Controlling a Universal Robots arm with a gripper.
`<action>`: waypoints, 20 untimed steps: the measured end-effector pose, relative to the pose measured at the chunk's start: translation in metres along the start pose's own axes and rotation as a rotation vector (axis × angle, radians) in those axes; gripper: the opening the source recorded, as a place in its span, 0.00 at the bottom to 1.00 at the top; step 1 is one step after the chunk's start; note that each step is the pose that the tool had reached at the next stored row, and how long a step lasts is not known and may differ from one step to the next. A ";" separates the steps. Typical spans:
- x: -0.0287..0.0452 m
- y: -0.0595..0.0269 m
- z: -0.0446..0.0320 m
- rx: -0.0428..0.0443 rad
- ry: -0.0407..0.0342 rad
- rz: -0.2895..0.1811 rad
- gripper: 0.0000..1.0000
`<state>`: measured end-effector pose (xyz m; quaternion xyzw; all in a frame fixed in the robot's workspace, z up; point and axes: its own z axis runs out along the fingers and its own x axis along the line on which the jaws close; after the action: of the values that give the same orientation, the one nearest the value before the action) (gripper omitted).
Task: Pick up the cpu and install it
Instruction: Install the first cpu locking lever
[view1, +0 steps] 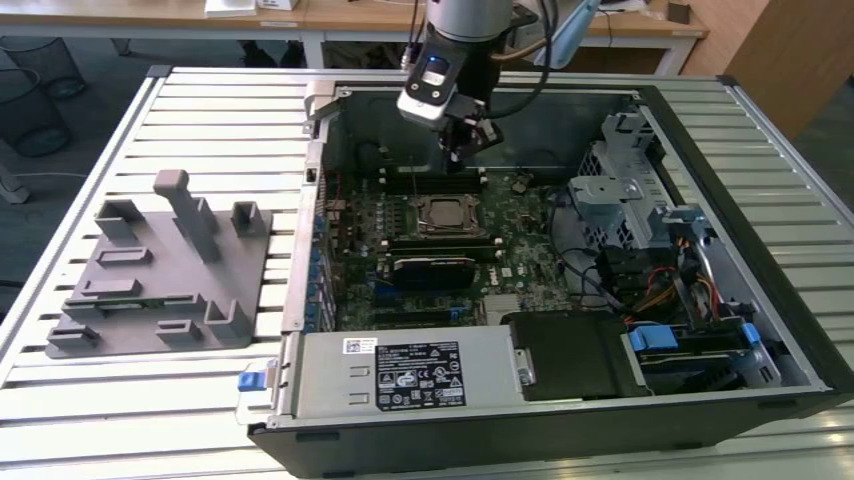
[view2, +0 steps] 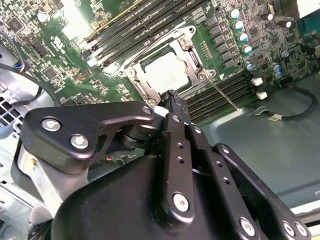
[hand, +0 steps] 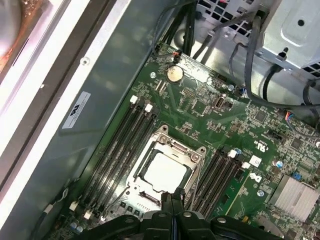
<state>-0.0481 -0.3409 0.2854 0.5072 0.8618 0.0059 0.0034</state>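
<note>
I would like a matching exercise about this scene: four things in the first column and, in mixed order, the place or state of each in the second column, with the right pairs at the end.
Column one
1. cpu
2. grey holder tray
3. gripper
4. coin battery

Column two
A. shut and empty, above the motherboard
B. lying inside the socket frame
C. round and silvery, on the motherboard, apart from the socket frame
D. on the slatted table, outside the computer case, at the exterior view's left

Pairs: 1-B, 2-D, 3-A, 4-C.
</note>
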 end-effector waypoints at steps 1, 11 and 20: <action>0.0000 0.0000 0.0000 0.0000 0.0001 -0.007 0.11; 0.0000 0.0000 0.0000 0.0000 0.0011 -0.083 0.11; 0.0000 0.0000 0.0000 0.0000 0.0017 -0.126 0.11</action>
<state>-0.0481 -0.3409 0.2854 0.4518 0.8921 0.0061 0.0030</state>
